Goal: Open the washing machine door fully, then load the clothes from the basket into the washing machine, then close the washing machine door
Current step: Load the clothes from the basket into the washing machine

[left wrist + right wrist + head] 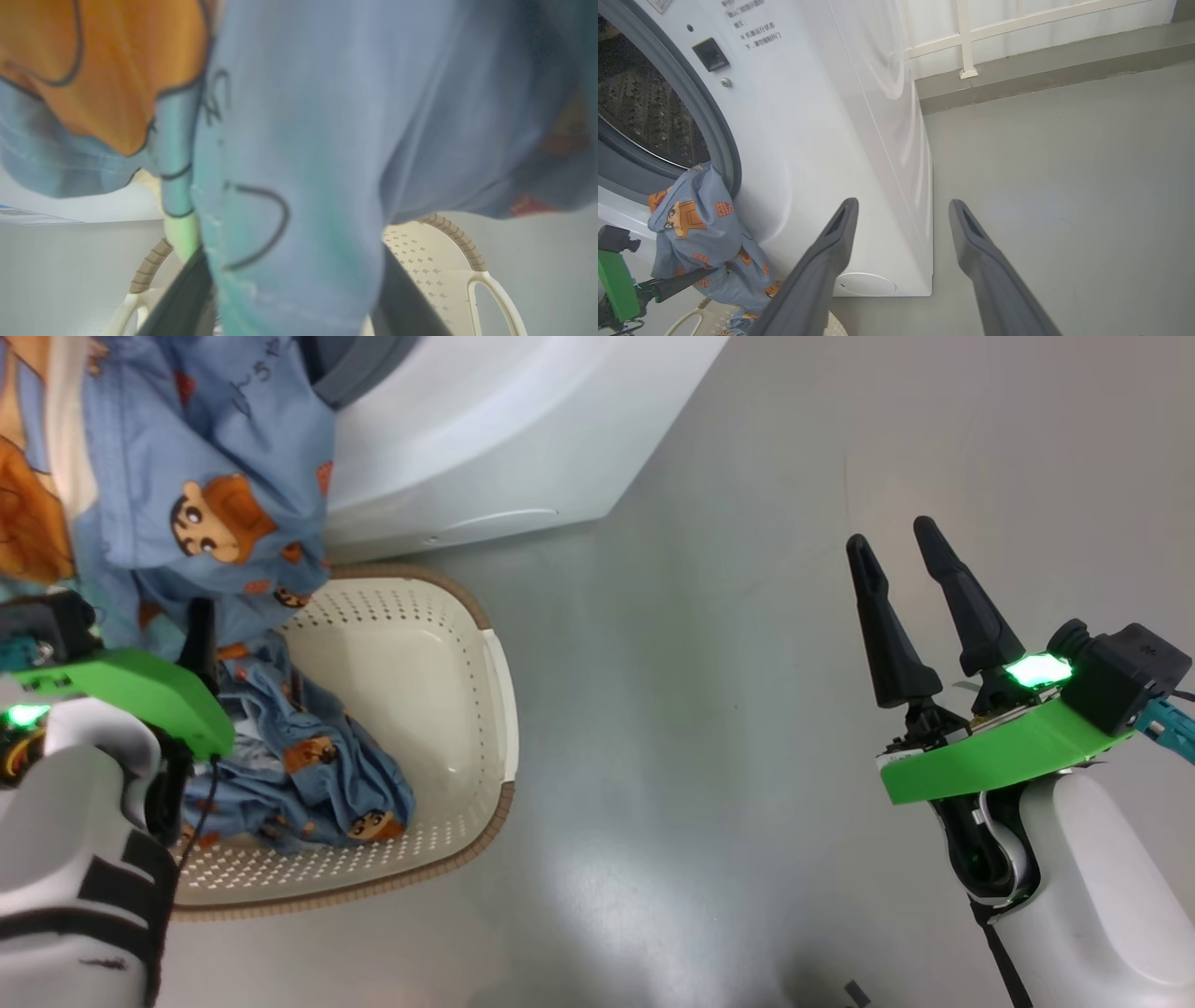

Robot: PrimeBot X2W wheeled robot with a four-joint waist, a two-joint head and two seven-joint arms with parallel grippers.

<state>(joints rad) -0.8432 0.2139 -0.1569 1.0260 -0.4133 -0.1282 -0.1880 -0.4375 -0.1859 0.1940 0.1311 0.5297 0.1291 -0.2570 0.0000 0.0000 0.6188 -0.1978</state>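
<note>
**While the Load Is Dangling, the Lift Is Needing More Height**

As the left fingers (199,635) are standing open round a thick bunch of the clothes (205,457), the right fingers (887,635) are hovering wide apart and empty over the floor (709,756). The piece is hanging above the basket (499,709), where more of the clothes are lying. Its long axis is running near upright: the tail is trailing down toward the basket, and the top end is pointing up and resting against the gasket (717,135) at the washer (485,429) mouth. To my eye the bunch is needing to go higher and deeper, so the tail is clearing the lip without snagging on its way into the drum (640,102).
</note>
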